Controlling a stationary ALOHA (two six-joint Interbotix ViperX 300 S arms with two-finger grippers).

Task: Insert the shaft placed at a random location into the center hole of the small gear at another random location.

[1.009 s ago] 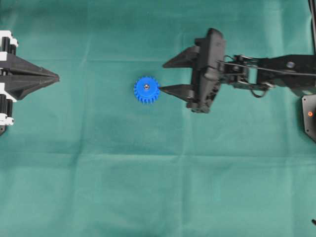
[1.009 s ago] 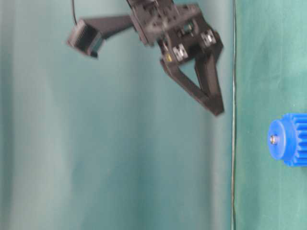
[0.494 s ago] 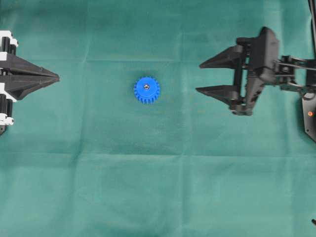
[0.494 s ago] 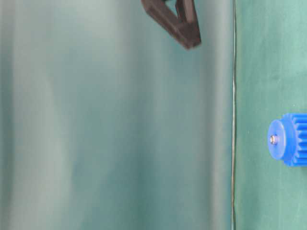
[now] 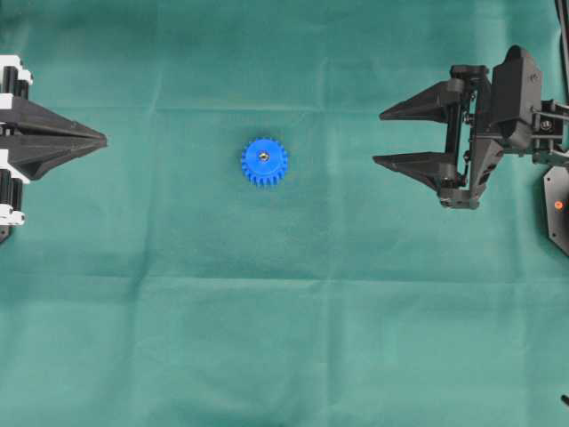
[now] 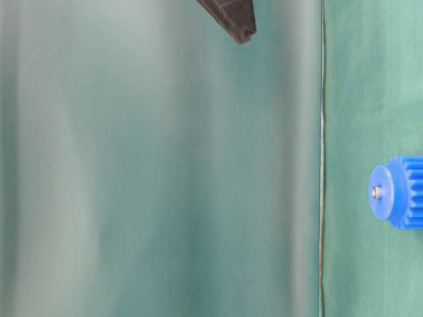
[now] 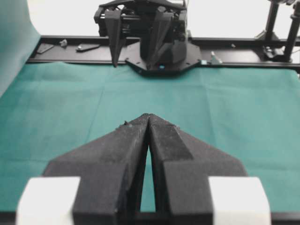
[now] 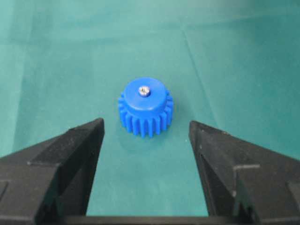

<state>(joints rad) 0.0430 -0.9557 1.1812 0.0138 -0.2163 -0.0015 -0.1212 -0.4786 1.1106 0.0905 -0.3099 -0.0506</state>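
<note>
Green cloth [image 5: 267, 311]; shaft [image 8: 144, 91] in small gear [image 8: 145, 107]; right end effector [image 5: 377, 138] apart, left end effector [image 7: 148, 117] together.

Robotics laboratory test station. Indicators: a bench [image 5: 267, 338] covered with green cloth, a matching green backdrop curtain [image 6: 158, 172], a black metal frame rail [image 7: 243, 44] along the far edge, and a bench-mounted arm base [image 7: 159, 56].
</note>
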